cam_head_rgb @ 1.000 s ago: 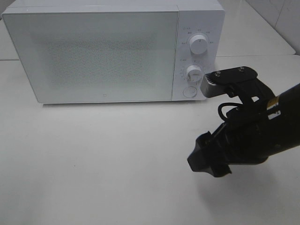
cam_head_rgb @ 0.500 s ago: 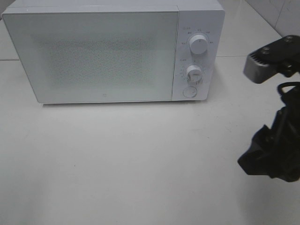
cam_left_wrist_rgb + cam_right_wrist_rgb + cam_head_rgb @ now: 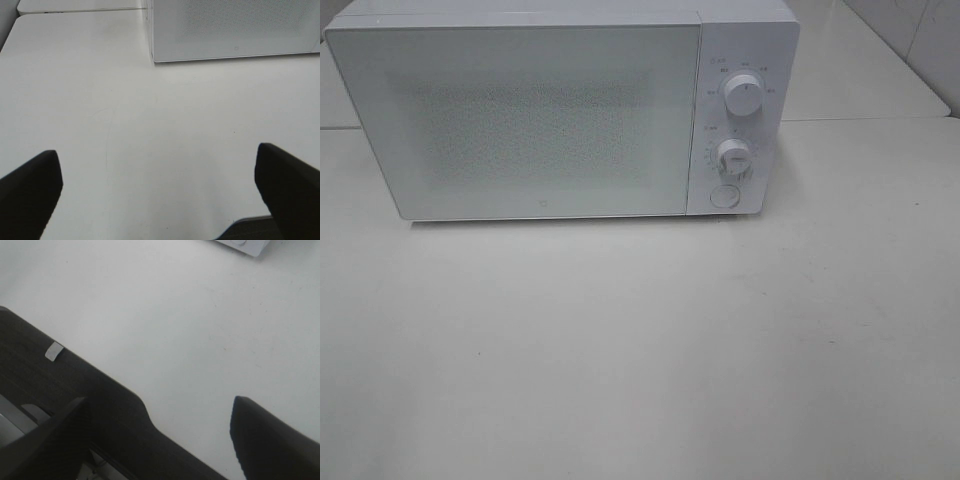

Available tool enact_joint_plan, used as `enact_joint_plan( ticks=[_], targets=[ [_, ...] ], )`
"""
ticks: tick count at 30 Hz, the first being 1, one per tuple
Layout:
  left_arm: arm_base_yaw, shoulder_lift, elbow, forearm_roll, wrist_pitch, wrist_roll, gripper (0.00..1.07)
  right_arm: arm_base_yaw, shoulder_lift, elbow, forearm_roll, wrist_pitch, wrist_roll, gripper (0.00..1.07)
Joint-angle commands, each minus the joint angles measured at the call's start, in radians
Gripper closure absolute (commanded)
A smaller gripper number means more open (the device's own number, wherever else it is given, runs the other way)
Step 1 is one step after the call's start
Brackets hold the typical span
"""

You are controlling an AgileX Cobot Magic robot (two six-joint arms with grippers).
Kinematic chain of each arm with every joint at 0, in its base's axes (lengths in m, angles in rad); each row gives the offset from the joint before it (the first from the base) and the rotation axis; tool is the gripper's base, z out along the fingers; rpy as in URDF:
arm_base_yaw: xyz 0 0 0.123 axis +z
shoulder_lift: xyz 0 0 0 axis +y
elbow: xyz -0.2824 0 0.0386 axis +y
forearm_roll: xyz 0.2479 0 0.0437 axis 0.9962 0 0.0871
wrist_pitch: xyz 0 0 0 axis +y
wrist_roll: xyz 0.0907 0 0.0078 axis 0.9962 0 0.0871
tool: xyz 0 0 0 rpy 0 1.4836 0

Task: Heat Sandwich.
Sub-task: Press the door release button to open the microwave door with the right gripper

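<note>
On white table (image 3: 640, 350), microwave (image 3: 540, 110) (shut)

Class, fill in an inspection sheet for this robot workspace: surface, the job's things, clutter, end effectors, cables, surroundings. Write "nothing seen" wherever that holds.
Surface: white table, bare in front of the microwave.
Job's things: sandwich not seen in any view; white microwave stands at the back with its door shut, and its two knobs and round button are untouched.
Clutter: nothing seen.
End effectors: left end effector open and empty over the table; right end effector open and empty; neither shows in the high view.
Cables: nothing seen.
Surroundings: second white surface behind the microwave; dark textured surface past the table edge in the right wrist view.
</note>
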Motion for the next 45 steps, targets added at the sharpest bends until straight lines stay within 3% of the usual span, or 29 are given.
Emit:
enact_joint_plan(
  ticks=[1, 7, 10, 16, 26, 41, 45],
  targets=[
    [0.003, -0.020, 0.001, -0.007, -0.010, -0.007, 0.06, -0.028, -0.100, -0.003, -0.022, 0.032, 0.029, 0.32],
    [0.003, -0.020, 0.001, -0.007, -0.010, -0.007, 0.06, -0.165, -0.214, 0.007, -0.108, 0.042, 0.029, 0.32],
    [0.003, -0.020, 0.001, -0.007, -0.010, -0.007, 0.06, -0.261, -0.296, 0.048, -0.159, 0.031, 0.028, 0.32],
    [0.003, -0.020, 0.001, -0.007, -0.010, -0.007, 0.06, -0.387, -0.399, 0.156, -0.145, -0.002, 0.028, 0.32],
    [0.003, -0.020, 0.001, -0.007, -0.010, -0.007, 0.06, -0.474, -0.487, 0.231, -0.150, -0.105, 0.028, 0.32],
    [0.003, -0.009, 0.001, -0.007, -0.010, -0.007, 0.06, -0.475, -0.479, 0.214, -0.146, -0.130, 0.021, 0.32],
    [0.003, -0.009, 0.001, -0.007, -0.010, -0.007, 0.06, -0.475, -0.431, 0.204, -0.146, -0.246, 0.024, 0.32]
  ],
)
